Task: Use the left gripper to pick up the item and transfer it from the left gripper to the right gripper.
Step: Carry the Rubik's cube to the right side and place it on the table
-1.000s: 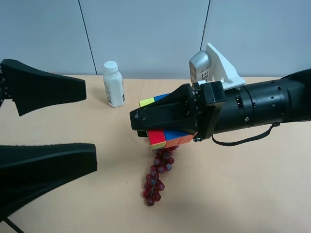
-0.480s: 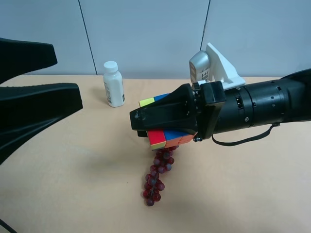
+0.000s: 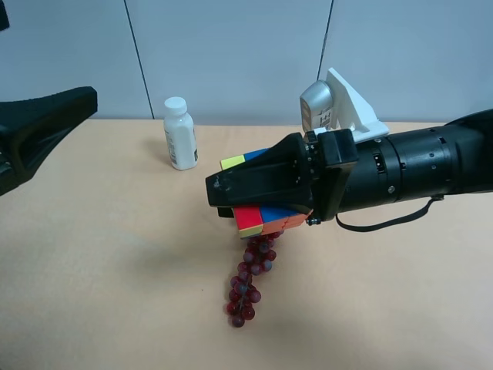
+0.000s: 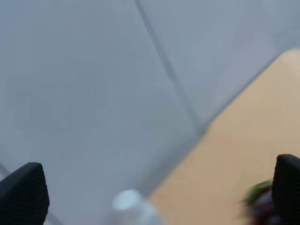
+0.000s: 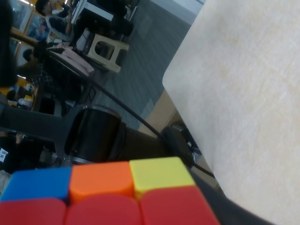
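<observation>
A small puzzle cube (image 3: 262, 218) with red, blue, orange and yellow squares sits at the centre of the high view. The black right fingers (image 3: 262, 181) are clamped on it. A purple grape bunch (image 3: 246, 287) lies just below it on the tan table (image 3: 115, 262). At the left edge, the left fingers (image 4: 22, 193) are spread wide, holding nothing.

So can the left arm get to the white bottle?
Probably yes: the left gripper is empty with jaws wide, and only bare table lies between it and the white bottle.
</observation>
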`<state>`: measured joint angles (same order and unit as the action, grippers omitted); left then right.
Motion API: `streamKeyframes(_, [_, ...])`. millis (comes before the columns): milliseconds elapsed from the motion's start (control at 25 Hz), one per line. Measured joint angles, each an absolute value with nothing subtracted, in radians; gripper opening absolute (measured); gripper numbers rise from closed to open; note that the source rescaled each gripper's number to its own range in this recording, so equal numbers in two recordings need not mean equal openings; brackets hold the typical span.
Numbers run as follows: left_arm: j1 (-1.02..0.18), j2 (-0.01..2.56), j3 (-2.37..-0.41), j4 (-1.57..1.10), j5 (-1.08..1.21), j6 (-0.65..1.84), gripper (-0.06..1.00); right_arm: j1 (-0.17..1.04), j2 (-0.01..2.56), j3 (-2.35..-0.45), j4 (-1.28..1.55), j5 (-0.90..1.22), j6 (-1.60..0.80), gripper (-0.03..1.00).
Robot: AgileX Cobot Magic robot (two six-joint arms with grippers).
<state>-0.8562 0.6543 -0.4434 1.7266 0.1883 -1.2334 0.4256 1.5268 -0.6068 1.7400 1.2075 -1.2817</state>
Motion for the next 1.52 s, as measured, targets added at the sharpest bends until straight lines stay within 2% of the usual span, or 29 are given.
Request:
streamKeyframes(240, [-0.856, 0.654, -0.443, 1.583, 0.34, -0.894, 0.87, 0.426, 1.527, -0.607, 1.74, 1.207, -1.282, 0.01])
streamKeyframes(320, [-0.856, 0.654, -0.443, 1.442, 0.353, -0.773, 0.84, 0.426, 1.527, -0.607, 1.74, 1.207, -1.282, 0.01])
streamKeyframes(520, [-0.856, 0.654, -0.447, 1.031, 0.365, -0.462, 0.81, 0.426, 1.527, -0.607, 1.74, 1.207, -1.282, 0.01])
streamKeyframes(720, [-0.856, 0.654, -0.555, 0.615, 0.422, -0.248, 0.81, 0.426, 1.527, -0.607, 1.74, 1.207, -1.282, 0.01])
streamKeyframes(1000, [-0.856, 0.646, -0.707, 0.178, 0.82, 0.065, 0.81, 0.426, 1.527, -0.607, 1.74, 1.207, -1.286, 0.01])
streamKeyframes(1240, [-0.856, 0.516, -0.713, 0.038, 1.077, 0.079, 0.81, 0.426, 1.527, -0.607, 1.74, 1.207, -1.289, 0.01])
streamKeyframes(1520, [-0.856, 0.231, -0.711, 0.036, 1.129, 0.012, 0.81, 0.426, 1.527, -0.607, 1.74, 1.207, -1.29, 0.01])
